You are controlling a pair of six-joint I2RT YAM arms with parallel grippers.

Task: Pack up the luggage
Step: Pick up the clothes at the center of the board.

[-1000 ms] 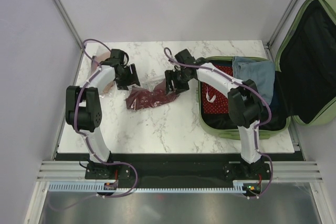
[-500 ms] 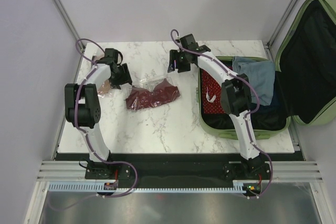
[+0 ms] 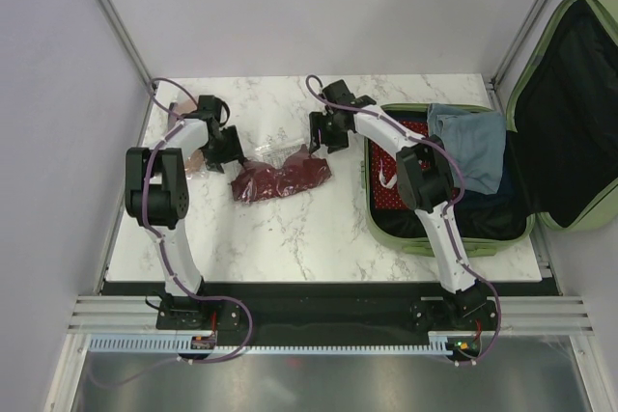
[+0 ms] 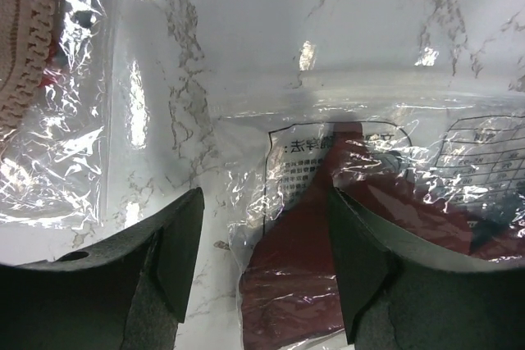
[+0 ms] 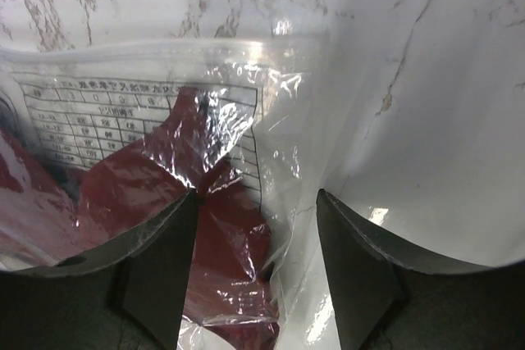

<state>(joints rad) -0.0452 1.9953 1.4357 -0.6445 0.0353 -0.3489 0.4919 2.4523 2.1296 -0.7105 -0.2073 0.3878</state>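
A large sage-green hard-shell suitcase (image 3: 502, 243) lies open at the right end of the white marble-patterned bench (image 3: 290, 229). Its black-lined lid is thrown back against the right wall, and its base is under the right arm. We see a red item with a white mark (image 3: 391, 171) and a folded blue garment (image 3: 473, 142) already resting in the base. Near the middle of the bench, well left of the luggage, sits a crinkled clear plastic bag holding a dark red garment (image 3: 280, 178). The two arms reach toward it from opposite ends. The left jaws stand spread at the bag's left end. In the left wrist view they straddle its printed corner (image 4: 312, 227) without pinching it, though we cannot tell whether they touch the film. The right jaws stand spread too, low over the bag's right end, where the wrist view shows a printed size chart and the red cloth (image 5: 164, 202) between them. A second clear bag with a beige knitted piece (image 4: 33, 79) lies just left of the left jaws, at the bench's left edge (image 3: 190, 163).
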